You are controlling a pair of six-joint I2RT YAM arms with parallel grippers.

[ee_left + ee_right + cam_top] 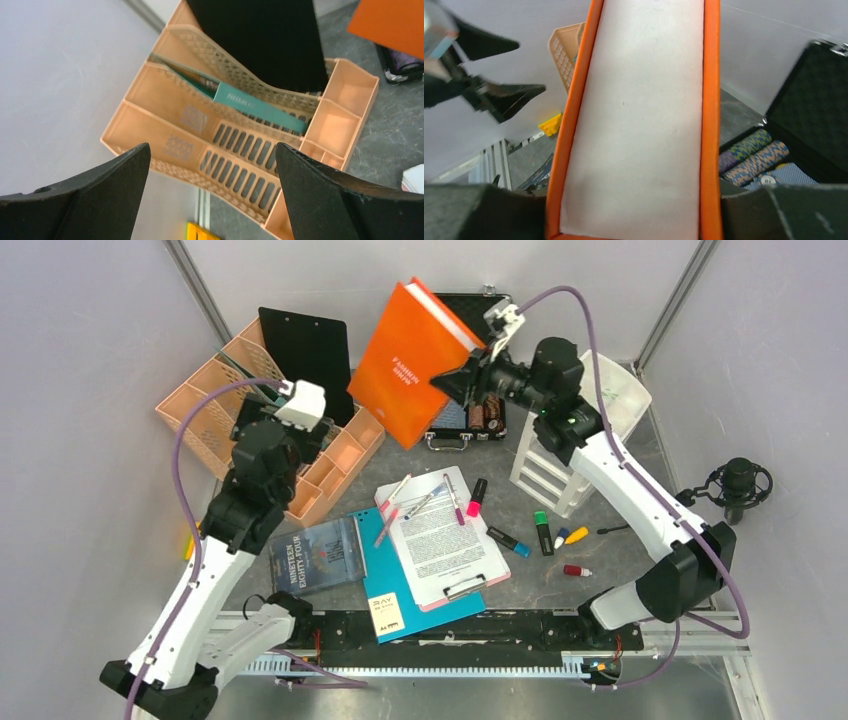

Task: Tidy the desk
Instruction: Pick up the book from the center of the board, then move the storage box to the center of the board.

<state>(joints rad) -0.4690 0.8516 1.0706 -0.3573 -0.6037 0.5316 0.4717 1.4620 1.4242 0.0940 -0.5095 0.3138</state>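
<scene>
The desk (610,585) is strewn with books, pens and papers. My right gripper (455,380) is shut on a thick orange book (410,365) and holds it tilted in the air at the back, above the open black case. In the right wrist view the book's white page edge (639,125) fills the gap between the fingers (474,212). My left gripper (283,420) hangs open over the peach desk organiser (215,405). Nothing lies between its fingers (100,200). The organiser (235,145) holds a teal book (250,102) and a black clipboard (265,40).
The black case (470,420) holds poker chips. A white rack (555,475) stands right of centre. A clipboard with paper (440,535), a teal folder (405,595), a dark paperback (318,555) and several markers (543,532) lie at the front. A microphone (740,485) stands far right.
</scene>
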